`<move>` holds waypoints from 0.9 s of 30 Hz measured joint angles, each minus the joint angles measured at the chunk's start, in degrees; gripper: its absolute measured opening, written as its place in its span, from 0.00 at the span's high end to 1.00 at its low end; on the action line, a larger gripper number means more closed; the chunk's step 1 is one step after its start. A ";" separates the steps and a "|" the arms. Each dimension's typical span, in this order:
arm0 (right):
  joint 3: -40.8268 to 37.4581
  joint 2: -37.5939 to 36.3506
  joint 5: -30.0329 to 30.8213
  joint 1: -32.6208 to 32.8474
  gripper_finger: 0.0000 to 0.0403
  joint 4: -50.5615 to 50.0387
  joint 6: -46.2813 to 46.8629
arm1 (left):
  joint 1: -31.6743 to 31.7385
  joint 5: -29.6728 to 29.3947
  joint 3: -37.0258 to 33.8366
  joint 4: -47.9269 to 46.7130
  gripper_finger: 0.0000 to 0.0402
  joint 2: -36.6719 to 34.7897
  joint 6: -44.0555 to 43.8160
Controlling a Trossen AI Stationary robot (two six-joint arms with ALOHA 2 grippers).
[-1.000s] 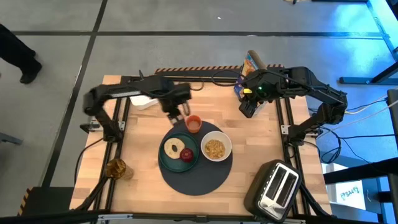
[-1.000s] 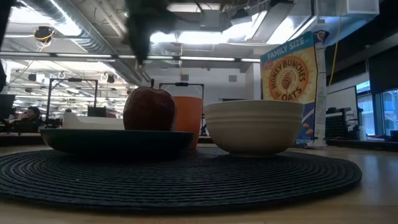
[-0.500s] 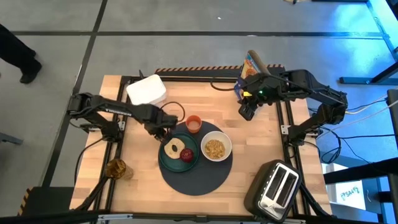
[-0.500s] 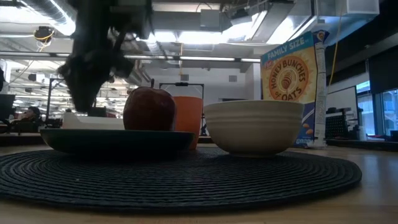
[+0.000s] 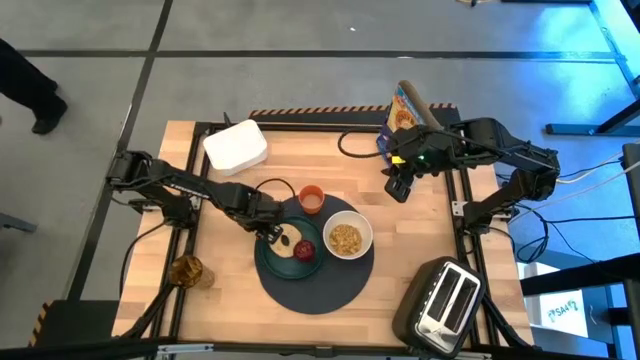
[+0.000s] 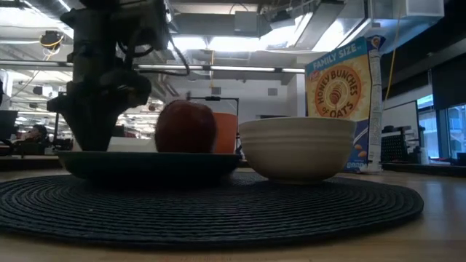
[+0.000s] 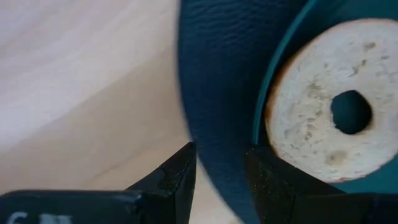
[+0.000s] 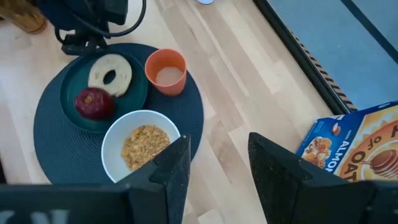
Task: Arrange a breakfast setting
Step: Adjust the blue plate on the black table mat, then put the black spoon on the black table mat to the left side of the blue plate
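A round dark-navy mat (image 5: 318, 283) lies mid-table. On it rest a teal plate (image 5: 300, 266) with a bagel (image 7: 323, 118) and a red apple (image 5: 304, 249), a white bowl (image 5: 346, 239) of cereal and an orange cup (image 5: 311, 199). My left gripper (image 5: 268, 228) is open and low at the plate's left rim (image 7: 259, 127), also seen in the low view (image 6: 102, 138). My right gripper (image 5: 398, 188) is open and empty above the table's far right. No cutlery shows. My left gripper points almost straight down, its arm reaching in from the table's left. One finger (image 7: 273, 186) stands at the plate's left rim (image 7: 257, 138) beside the bagel, the other (image 7: 177, 180) outside over the mat's edge. That finger hides the point of contact. The plate lies flat on the mat.
A white lidded box (image 5: 236, 146) sits at the far left and a cereal box (image 5: 403, 108) at the far right. A toaster (image 5: 440, 300) stands at the near right corner and a glass jar (image 5: 186, 270) at the near left.
My left gripper has swung from beside the orange cup toward the table's near-left and come down at the plate's left rim. The plate, with apple and bagel, has slid slightly toward the bowl. My right gripper has drifted a little toward the near edge.
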 joint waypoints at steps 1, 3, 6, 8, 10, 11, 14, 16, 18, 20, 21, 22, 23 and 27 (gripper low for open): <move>0.00 0.00 0.04 0.00 0.62 0.04 0.03 | -0.32 -0.04 0.00 1.01 0.68 0.00 -0.40; 0.00 0.00 0.31 -0.02 0.62 0.18 0.14 | -0.89 -0.06 0.00 3.12 0.68 0.08 -0.60; 0.00 0.00 0.28 -0.02 0.62 0.20 0.28 | -1.38 0.62 0.07 4.25 0.68 0.81 -0.77; 0.00 0.00 0.38 0.64 0.62 0.10 0.67 | -1.79 1.14 0.26 2.14 0.68 0.69 -0.77; 0.00 0.00 0.63 1.05 0.62 0.16 0.69 | -2.10 1.45 1.40 -2.64 0.68 -0.15 -0.35; -0.01 0.00 0.78 1.08 0.62 0.20 0.69 | -2.19 1.50 2.29 -5.64 0.68 -0.71 0.40; 0.00 0.00 0.72 1.09 0.62 0.29 0.69 | -2.18 1.56 5.89 -14.72 0.68 -2.47 3.88; -0.02 0.00 0.76 1.07 0.62 0.79 0.69 | -2.16 2.15 9.87 -20.34 0.68 -3.73 7.13; -0.04 0.00 0.79 1.03 0.62 1.69 0.69 | -2.36 3.38 14.88 -25.40 0.68 -5.22 10.41; -0.04 0.00 0.72 1.05 0.62 2.39 0.69 | -3.52 5.52 20.18 -30.07 0.68 -6.55 13.28; -0.04 0.00 0.60 1.05 0.62 2.58 0.69 | -4.44 6.53 23.17 -32.64 0.69 -6.92 14.52; -0.04 0.00 0.29 1.05 0.62 2.82 0.69 | -5.54 7.67 26.01 -35.19 0.70 -7.37 15.72; -0.04 0.00 0.26 1.07 0.62 2.99 0.69 | -6.85 8.83 28.90 -37.80 0.71 -7.83 16.30; -0.04 0.00 0.25 1.07 0.62 3.06 0.69 | -13.33 14.26 38.27 -45.65 0.75 -8.99 19.01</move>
